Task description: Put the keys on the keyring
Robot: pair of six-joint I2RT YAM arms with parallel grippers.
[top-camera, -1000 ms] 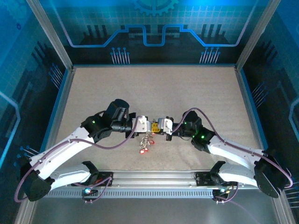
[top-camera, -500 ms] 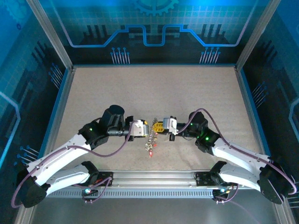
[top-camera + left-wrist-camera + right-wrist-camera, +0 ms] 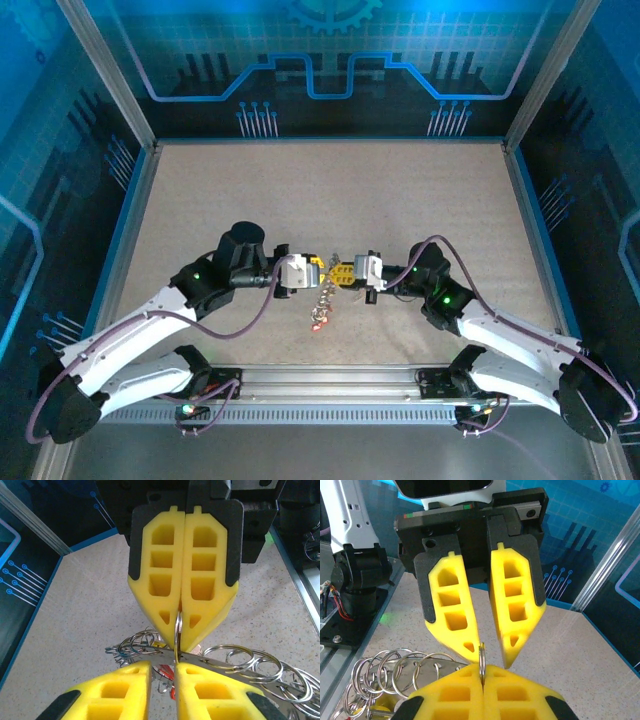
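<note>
The right gripper (image 3: pixel 178 642) had its two yellow fingers pressed tight together. They pinched a thin ring (image 3: pixel 177 625) that was seen from its edge. The left gripper (image 3: pixel 489 656) faced it, tip to tip. Its fingers had a small gap between them, and the thin ring stood in that gap, close to one fingertip. I could not tell if that finger touched it.

The keyring (image 3: pixel 200 656) ran across right where the two sets of fingertips met. The keys (image 3: pixel 318 322) hung below the fingertips, down toward the table (image 3: pixel 90 610).

I think a lot could go wrong here. The thin ring was held only by its edge, at the very tips, so a small twist or pull could make it slip out. Then the whole bunch would drop. If the left fingers closed a bit off to one side, they could push the ring away and miss it. The hanging bunch could also swing and tug on the pinch.

The fingers looked like soft yellow foam with square holes in them, set on black backs and coming to blunt points. The thin ring was shiny, hard metal. The keyring looked like a flat, silvery band. Many small rings (image 3: pixel 255 662) of bright wire fanned out to one side of the fingertips, looped over each other. The keys had little red heads. The table looked pale and speckled.
</note>
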